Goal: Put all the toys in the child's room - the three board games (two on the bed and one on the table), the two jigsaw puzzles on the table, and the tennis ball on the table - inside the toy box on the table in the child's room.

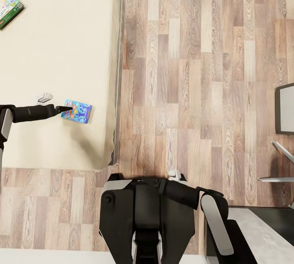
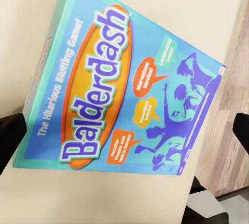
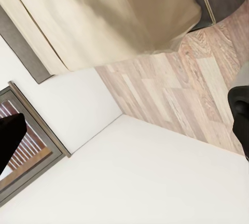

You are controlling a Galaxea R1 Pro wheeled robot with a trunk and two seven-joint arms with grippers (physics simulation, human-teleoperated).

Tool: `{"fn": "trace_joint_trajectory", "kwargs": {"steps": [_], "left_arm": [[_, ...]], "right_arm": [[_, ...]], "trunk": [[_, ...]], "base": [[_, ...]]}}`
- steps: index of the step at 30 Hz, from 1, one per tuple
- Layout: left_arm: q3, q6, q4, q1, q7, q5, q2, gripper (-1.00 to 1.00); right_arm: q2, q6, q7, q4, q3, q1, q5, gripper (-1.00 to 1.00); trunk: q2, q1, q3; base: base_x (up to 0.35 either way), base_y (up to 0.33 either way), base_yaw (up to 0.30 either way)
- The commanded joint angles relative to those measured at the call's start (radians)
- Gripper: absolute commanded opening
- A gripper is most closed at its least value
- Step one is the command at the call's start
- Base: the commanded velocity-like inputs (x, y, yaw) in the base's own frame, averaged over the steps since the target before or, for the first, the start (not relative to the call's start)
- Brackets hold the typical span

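At the far left of the head view, the larger green-edged cartoon-covered board game box [image 1: 9, 7] lies flat on the beige mattress of the low wide bed [image 1: 57, 52], near the mattress's far corner and well apart from either arm; it is untouched. Further along, the left arm reaches out low over the mattress, and the left gripper [image 1: 68, 110] has its dark fingers at the near edge of the small blue flat board game box [image 1: 76, 111] [image 2: 122, 86], which rests on the mattress close to its floor-side edge. In the left wrist view the fingers stand spread, one dark tip at each side of the picture with the box between them; no grasp is yet made, in my judgement. To the right lies the wood-plank floor [image 1: 192, 76]. The right arm is folded against the trunk, with the right gripper [image 1: 174, 174] tucked by the shoulder; the right wrist view shows its fingertips apart, holding nothing. At the far right a dark-framed light-grey panel, pale metal legs and part of a dark-and-light furniture surface appear. Judged overall, both bed games remain to be carried over.
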Motion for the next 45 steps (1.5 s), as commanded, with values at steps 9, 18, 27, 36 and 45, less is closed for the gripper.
{"fn": "trace_joint_trajectory", "kwargs": {"steps": [9,18,27,36,45], "left_arm": [[0.003,0.025,0.000,0.000,-0.019,-0.003,0.000,1.00],[0.003,0.029,0.000,0.000,-0.034,-0.003,-0.001,1.00],[0.003,0.040,0.000,0.000,-0.035,-0.003,-0.004,1.00],[0.002,0.042,0.000,0.000,-0.034,-0.005,-0.001,1.00],[0.001,0.035,-0.007,0.000,-0.024,-0.009,0.001,1.00]], "right_arm": [[0.000,0.004,0.009,0.000,-0.001,0.000,0.009,1.00],[0.001,0.004,0.009,0.000,-0.001,0.000,0.009,1.00],[0.002,0.003,0.009,0.000,0.000,0.000,0.009,1.00],[0.001,0.003,0.009,0.000,0.000,0.000,0.010,1.00],[0.000,-0.050,0.008,0.000,0.002,0.001,0.009,1.00]], "trunk": [[-0.002,0.001,-0.001],[-0.002,0.001,-0.001],[-0.002,0.001,-0.001],[-0.002,0.001,-0.001],[-0.002,0.001,-0.001]], "base": [[0.000,0.000,0.000],[0.000,0.000,0.000],[0.000,0.000,0.000],[0.000,0.000,0.000],[0.000,0.000,0.000]]}}
